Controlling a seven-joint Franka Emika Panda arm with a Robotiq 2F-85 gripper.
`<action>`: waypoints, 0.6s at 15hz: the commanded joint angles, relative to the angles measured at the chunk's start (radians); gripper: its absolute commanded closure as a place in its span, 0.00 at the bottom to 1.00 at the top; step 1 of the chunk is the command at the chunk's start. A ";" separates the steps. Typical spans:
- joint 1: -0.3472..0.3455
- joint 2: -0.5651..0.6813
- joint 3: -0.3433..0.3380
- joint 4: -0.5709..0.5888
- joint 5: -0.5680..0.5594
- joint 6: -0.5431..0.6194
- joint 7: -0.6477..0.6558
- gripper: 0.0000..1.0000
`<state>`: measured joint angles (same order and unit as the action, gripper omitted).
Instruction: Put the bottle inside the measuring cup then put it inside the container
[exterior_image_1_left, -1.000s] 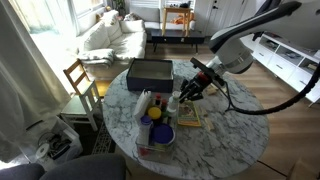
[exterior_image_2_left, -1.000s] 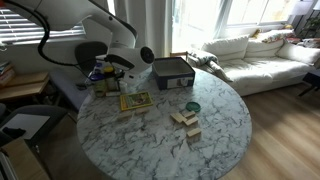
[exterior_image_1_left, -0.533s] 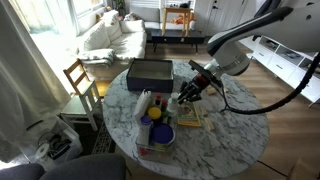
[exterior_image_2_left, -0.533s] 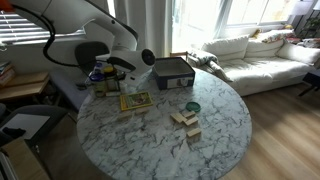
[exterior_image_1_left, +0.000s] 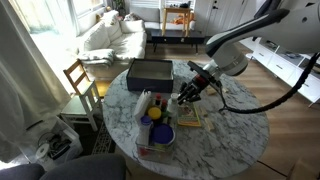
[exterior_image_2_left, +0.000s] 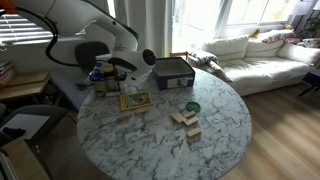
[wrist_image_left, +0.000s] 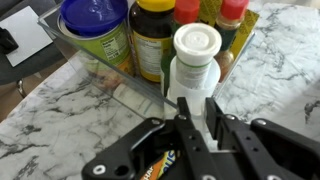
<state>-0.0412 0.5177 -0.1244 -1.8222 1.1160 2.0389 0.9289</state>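
A white bottle (wrist_image_left: 196, 60) with a white screw cap stands upright in a corner of a clear container (wrist_image_left: 105, 72) that also holds a blue-lidded jar, a yellow jar and red-capped bottles. My gripper (wrist_image_left: 198, 112) has its fingers in front of the bottle's lower body and is shut on something thin. In an exterior view the gripper (exterior_image_1_left: 183, 97) and bottle (exterior_image_1_left: 174, 103) are at the far right corner of the container (exterior_image_1_left: 155, 128). I cannot make out a measuring cup in any view.
A black box (exterior_image_1_left: 149, 72) sits at the far edge of the round table (exterior_image_1_left: 225, 135); it also shows in an exterior view (exterior_image_2_left: 172, 72). A printed card (exterior_image_2_left: 134, 101), a small green dish (exterior_image_2_left: 192, 106) and wooden blocks (exterior_image_2_left: 185, 120) lie nearby. A wooden chair (exterior_image_1_left: 80, 80) stands beside the table.
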 joint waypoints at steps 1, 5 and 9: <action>-0.001 0.018 0.005 0.024 -0.031 0.016 0.034 0.92; 0.000 0.020 0.006 0.029 -0.042 0.016 0.042 0.91; 0.002 0.023 0.007 0.033 -0.050 0.016 0.049 0.51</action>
<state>-0.0395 0.5225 -0.1239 -1.8091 1.0940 2.0397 0.9484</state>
